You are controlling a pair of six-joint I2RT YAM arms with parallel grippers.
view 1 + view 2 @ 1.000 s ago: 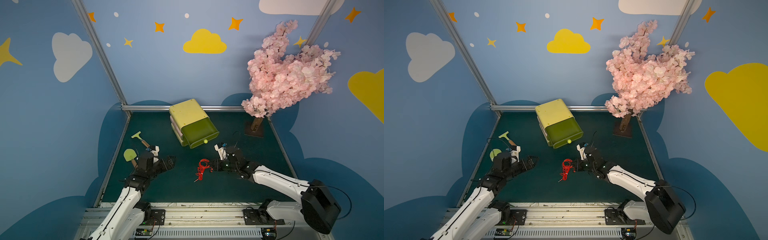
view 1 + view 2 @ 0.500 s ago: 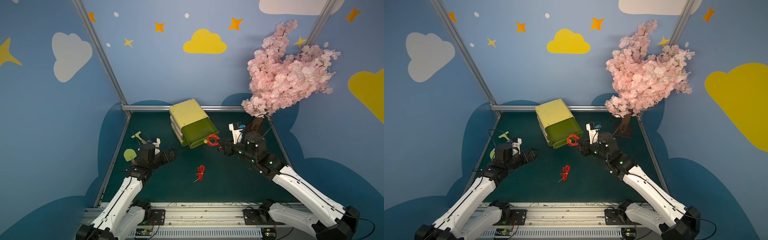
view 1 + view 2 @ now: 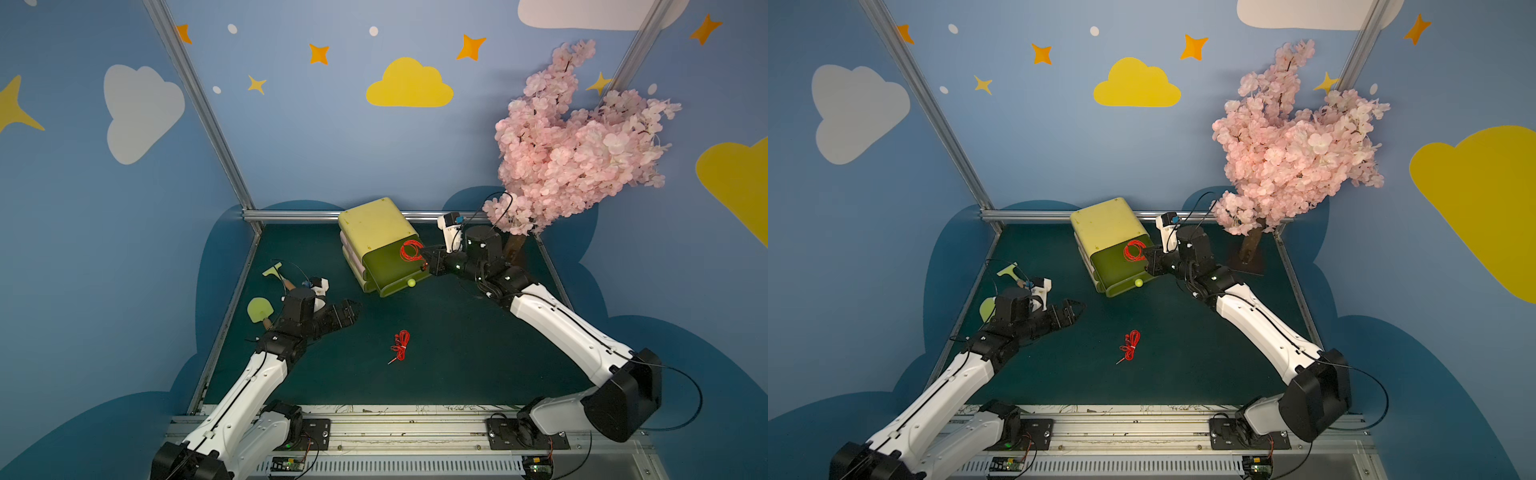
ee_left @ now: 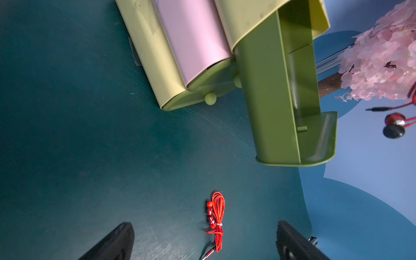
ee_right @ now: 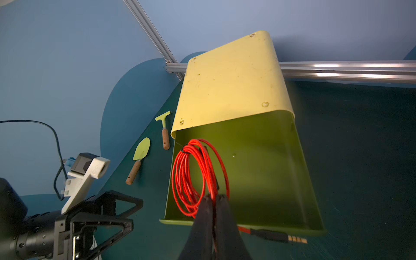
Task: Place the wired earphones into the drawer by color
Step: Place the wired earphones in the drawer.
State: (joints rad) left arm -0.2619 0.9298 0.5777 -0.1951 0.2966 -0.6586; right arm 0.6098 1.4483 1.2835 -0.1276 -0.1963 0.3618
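My right gripper [image 3: 424, 255] is shut on a loose coil of red wired earphones [image 3: 410, 251], which hangs over the pulled-out green top drawer [image 3: 386, 270]. In the right wrist view the coil [image 5: 191, 175] dangles from the closed fingertips [image 5: 207, 202] above the drawer's floor [image 5: 258, 168], and its plug [image 5: 276, 236] trails over the front lip. A second red bundle [image 3: 401, 345] lies on the mat. My left gripper [image 3: 351, 309] stands open just left of it, and in the left wrist view the bundle [image 4: 217, 218] lies between the spread fingers [image 4: 117, 243].
The yellow drawer unit [image 3: 372, 224] stands at the back middle, with a pink drawer [image 4: 191, 40] under the open one. A pink blossom tree [image 3: 573, 141] stands at the back right. A toy shovel [image 3: 259, 309] and rake [image 3: 272, 272] lie by the left rail.
My right arm lifted the red coil off the mat and carried it back over the open drawer. The other red bundle stayed on the mat. My left arm shifted slightly and stayed open.
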